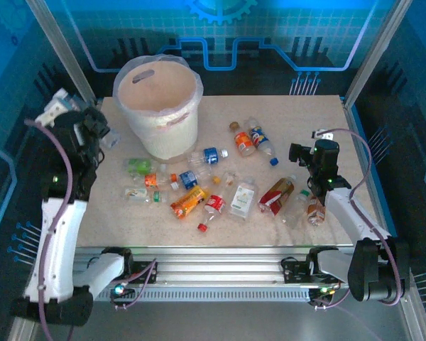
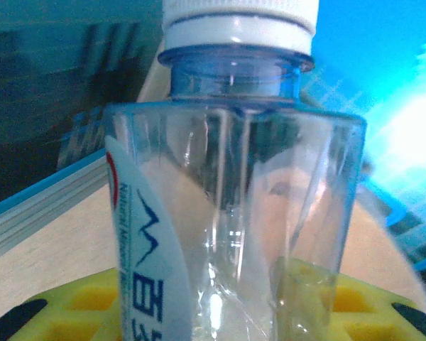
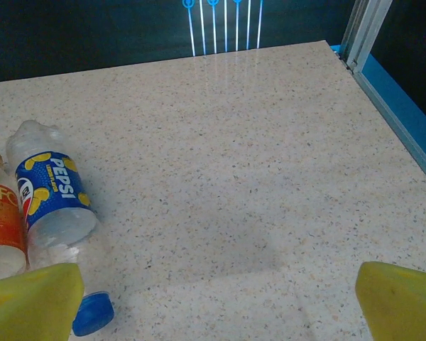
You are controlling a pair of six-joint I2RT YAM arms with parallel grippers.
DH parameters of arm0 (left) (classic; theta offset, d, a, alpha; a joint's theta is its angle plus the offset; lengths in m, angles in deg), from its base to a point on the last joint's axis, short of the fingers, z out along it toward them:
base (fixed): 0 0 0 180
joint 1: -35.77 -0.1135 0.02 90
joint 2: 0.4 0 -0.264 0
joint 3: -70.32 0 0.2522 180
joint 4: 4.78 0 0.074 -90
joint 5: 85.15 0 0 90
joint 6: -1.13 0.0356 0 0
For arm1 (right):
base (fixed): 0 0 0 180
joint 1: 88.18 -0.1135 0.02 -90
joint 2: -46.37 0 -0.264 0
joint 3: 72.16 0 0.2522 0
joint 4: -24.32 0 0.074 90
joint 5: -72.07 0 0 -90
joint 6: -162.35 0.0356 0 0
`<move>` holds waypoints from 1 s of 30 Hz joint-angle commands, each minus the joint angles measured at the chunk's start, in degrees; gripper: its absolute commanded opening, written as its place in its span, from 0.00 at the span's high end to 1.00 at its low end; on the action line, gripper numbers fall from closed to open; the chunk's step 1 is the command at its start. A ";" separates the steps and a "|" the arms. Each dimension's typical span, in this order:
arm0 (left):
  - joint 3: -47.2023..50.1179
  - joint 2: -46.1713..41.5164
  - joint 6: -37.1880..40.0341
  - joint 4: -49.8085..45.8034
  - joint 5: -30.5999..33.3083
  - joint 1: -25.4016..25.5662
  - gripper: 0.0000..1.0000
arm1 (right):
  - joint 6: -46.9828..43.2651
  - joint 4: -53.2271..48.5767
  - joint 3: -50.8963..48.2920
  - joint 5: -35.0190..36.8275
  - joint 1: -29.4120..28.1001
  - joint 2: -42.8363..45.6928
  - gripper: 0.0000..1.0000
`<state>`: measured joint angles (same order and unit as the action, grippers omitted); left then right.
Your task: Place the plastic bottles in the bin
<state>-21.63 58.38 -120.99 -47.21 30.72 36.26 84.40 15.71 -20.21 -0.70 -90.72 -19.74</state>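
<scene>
My left gripper (image 1: 103,135) is raised beside the left wall of the white bin (image 1: 167,135), shut on a clear bottle (image 2: 231,185) with a white cap and a white-and-blue label. The bottle stands between the yellow fingers (image 2: 71,305). My right gripper (image 1: 299,152) hovers open over bare table at the right, its yellow fingertips (image 3: 35,298) wide apart with nothing between them. A Pepsi bottle (image 3: 53,192) (image 1: 263,142) and an orange-labelled bottle (image 3: 0,213) (image 1: 243,140) lie just to its left. Several more bottles (image 1: 209,156) are scattered across the table's middle.
A blue cap (image 3: 94,312) sits on the Pepsi bottle, and a red cap (image 1: 201,227) near the front edge. A metal frame post (image 3: 366,28) and the table's right edge (image 3: 405,135) border the right side. The bin's bag liner (image 1: 156,60) folds over its rim.
</scene>
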 commanded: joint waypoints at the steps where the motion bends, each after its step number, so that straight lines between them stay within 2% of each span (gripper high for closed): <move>1: -5.41 6.24 5.16 9.27 -8.31 0.83 0.69 | 1.04 0.84 -0.97 1.05 0.67 0.86 0.00; 9: -22.31 25.36 12.13 18.98 -19.47 4.20 0.69 | 1.05 1.03 -0.52 0.63 0.72 -0.70 0.00; 14: -34.33 38.65 16.32 18.19 -25.17 5.17 0.69 | 0.96 1.12 -0.17 0.60 0.77 -1.85 0.00; 20: -44.72 50.59 19.59 10.58 -29.02 6.25 0.68 | 0.92 1.09 0.04 1.33 0.75 -3.12 0.00; 26: -40.51 53.10 21.24 9.95 -30.44 7.04 0.66 | 1.48 1.21 0.27 0.62 0.72 -3.59 0.00; 30: -34.32 51.96 21.07 11.38 -30.09 7.02 0.65 | 1.74 1.19 0.14 0.50 0.75 -2.99 0.00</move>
<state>-59.20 112.06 -101.76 -36.26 1.97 43.12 85.04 15.75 -20.25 -0.35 -90.72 -23.04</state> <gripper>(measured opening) 0.414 0.997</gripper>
